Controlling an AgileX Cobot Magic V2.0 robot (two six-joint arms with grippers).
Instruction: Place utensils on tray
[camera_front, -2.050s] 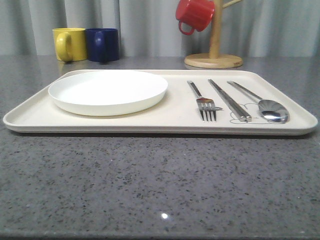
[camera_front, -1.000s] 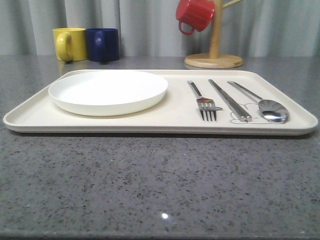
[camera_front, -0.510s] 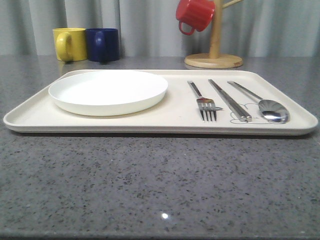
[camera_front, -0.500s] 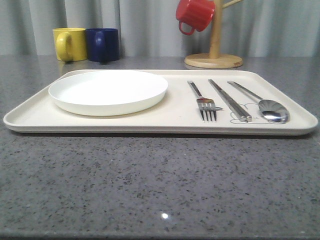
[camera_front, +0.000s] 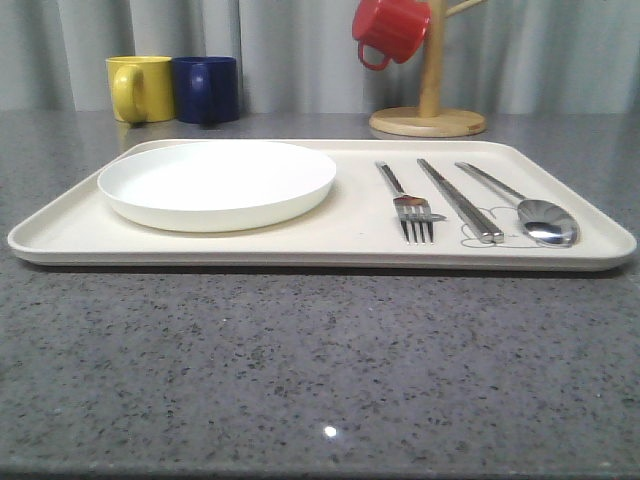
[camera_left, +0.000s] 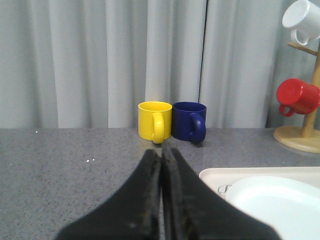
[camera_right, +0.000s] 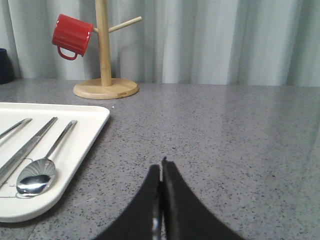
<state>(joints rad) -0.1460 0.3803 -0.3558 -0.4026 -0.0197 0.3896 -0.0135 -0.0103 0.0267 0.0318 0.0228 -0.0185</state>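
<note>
Well apart from both clenched, empty tools, utensils (camera_front: 465, 203) lie on tray (camera_front: 340, 235).

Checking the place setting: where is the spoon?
In the front view, the spoon lies on the tray's right end, just right of the chopsticks.

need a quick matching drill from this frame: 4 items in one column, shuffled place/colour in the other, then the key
Items:
1. spoon
2. fork
3. white plate
4. red mug

Descriptions:
A. hanging on the wooden mug tree
B. left part of the tray
C. rightmost of the utensils
D. between plate and chopsticks

Pairs: 1-C, 2-D, 3-B, 4-A
</note>
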